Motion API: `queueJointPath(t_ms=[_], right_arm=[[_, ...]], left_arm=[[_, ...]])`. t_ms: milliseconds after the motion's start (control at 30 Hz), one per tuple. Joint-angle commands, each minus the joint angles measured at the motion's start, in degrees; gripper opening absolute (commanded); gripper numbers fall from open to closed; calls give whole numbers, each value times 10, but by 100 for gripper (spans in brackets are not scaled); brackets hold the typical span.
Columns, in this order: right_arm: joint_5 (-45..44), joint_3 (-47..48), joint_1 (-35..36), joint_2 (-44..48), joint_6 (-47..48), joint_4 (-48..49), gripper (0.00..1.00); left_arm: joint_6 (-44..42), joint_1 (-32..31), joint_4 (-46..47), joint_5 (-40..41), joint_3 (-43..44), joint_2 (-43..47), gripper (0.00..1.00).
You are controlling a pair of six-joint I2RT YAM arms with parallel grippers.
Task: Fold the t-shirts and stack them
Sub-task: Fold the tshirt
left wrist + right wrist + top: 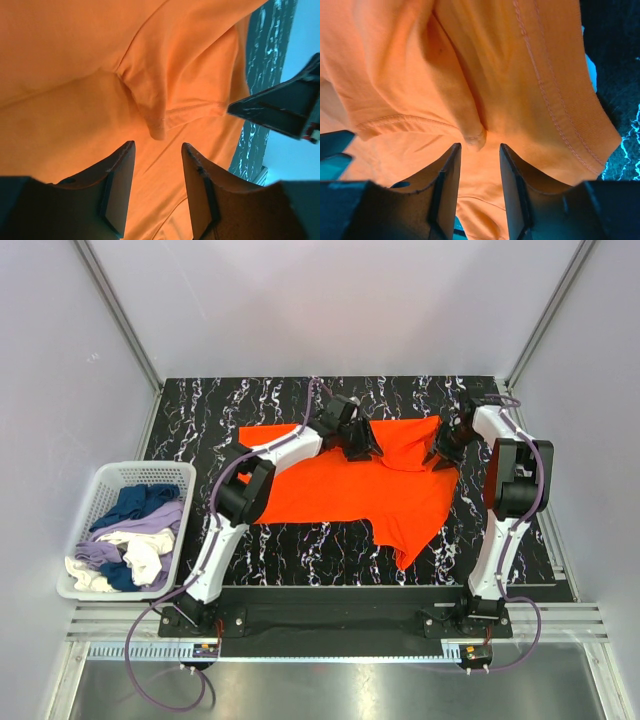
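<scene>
An orange t-shirt (pixel 340 485) lies spread on the black marbled table (pixel 200 420), with its upper right part folded over towards the middle. My left gripper (pixel 360 447) is low over the left end of that folded part, jaws open and empty. In the left wrist view (pixel 158 145) a bunched hem of the shirt (pixel 75 75) lies just ahead of the fingertips. My right gripper (pixel 443 453) is at the fold's right end, also open and empty. In the right wrist view (pixel 480 146) a small hem nub of the shirt (pixel 530 90) sits just beyond the tips.
A white basket (pixel 110 475) holding several loose shirts (pixel 135 535) in blue, lilac and white stands off the table's left edge. The right gripper's dark fingers (pixel 280 107) show in the left wrist view. Grey walls close in both sides.
</scene>
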State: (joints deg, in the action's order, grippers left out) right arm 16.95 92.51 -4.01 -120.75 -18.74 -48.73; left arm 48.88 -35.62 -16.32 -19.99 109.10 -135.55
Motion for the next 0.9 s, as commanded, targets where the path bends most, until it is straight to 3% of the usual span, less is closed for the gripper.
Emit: queueJointPath(t_ms=[0, 433, 700, 867], right_arm=[[-2, 35, 4, -3, 8, -7, 43], [19, 36, 7, -28, 2, -3, 36], [52, 37, 7, -24, -10, -7, 12], [101, 18, 7, 3, -41, -8, 7]], left_arm=[[18, -5, -1, 23, 24, -9, 47], [17, -15, -21, 29, 36, -22, 50], [24, -15, 9, 10, 49, -41, 42], [8, -15, 7, 14, 29, -18, 41]])
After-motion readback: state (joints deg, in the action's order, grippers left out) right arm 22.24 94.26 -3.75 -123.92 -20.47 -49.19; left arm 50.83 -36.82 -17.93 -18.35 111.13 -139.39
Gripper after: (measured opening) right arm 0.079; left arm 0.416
